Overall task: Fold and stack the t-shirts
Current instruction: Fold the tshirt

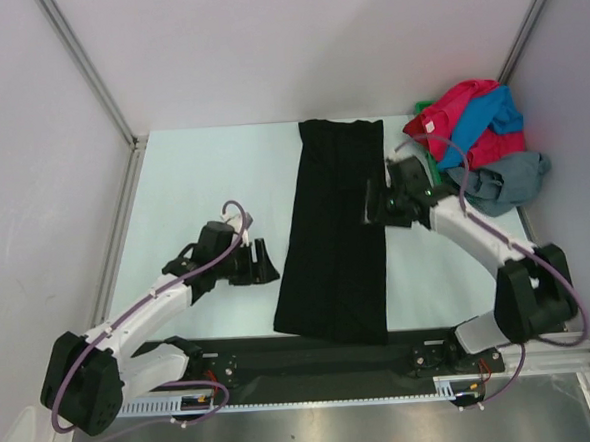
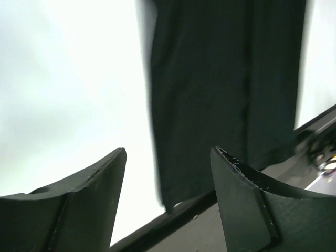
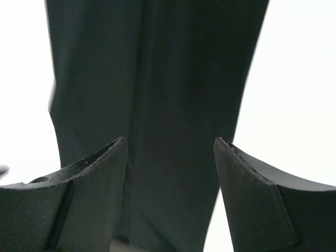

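My left end effector (image 1: 266, 263) and right end effector (image 1: 372, 206) hung wide, empty, flanking the black shirt (image 1: 334, 229), laid as a strip on the bench (image 1: 202, 177), I judged for folding crosswise next.

1. Black t-shirt (image 2: 226, 94), left wrist view: smeared by blur, cut off at the top edge.
2. Right wrist view: same cloth cut off at top and bottom, both ends unseen.
3. At the far right: red-pink shirt (image 1: 463, 105), blue shirt (image 1: 491, 117) and grey shirt (image 1: 508, 178) heaped over one another, outlines partly buried; green bin (image 1: 424, 107) mostly hidden under them.
4. Right gripper (image 1: 374, 204) from above: dark against dark cloth, fingertips hard to separate.
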### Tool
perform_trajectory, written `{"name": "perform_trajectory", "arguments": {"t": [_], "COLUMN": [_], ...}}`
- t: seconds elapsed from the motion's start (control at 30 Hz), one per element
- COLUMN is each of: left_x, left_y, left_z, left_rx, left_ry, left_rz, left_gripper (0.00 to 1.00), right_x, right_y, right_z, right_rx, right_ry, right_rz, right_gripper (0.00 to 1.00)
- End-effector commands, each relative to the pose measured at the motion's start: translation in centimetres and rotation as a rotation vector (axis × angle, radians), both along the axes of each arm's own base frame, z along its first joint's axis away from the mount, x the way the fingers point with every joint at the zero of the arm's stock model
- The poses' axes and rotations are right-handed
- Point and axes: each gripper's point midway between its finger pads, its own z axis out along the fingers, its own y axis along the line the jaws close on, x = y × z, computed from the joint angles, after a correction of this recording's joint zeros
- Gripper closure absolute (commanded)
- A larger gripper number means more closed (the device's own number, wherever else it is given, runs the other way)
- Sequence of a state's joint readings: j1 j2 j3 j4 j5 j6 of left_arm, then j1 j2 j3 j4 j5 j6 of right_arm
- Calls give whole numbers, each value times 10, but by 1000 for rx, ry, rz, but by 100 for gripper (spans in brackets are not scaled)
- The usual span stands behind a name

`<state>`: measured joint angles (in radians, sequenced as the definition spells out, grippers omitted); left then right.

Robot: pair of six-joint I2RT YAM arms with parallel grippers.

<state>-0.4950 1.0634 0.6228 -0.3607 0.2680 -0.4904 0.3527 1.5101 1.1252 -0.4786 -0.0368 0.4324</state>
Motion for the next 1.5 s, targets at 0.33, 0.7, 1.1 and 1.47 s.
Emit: {"name": "perform_trajectory", "arguments": {"t": [0.33,0.7,1.1,1.47], "left_x": [-41,-70,-94,-110], "left_y": [-10,-29,-21,-19], "left_z": [-60,-81,-101,-112], "left_rx": [-62,-62,-13,-29], "left_ry": [150,226,273,338], "left_rz": [-30,-85,-97,-113], "left_gripper": [32,43,53,81], "right_x": [-198,-257,-281,-278], "right_y": [2,4,5,17], "right_z": [-50,-91,-113,-106], "right_rx": [210,189,200,305], "right_ry": [305,473,522,482], "right_rz": [60,44,36,41], "right_gripper": [34,49,54,71]}}
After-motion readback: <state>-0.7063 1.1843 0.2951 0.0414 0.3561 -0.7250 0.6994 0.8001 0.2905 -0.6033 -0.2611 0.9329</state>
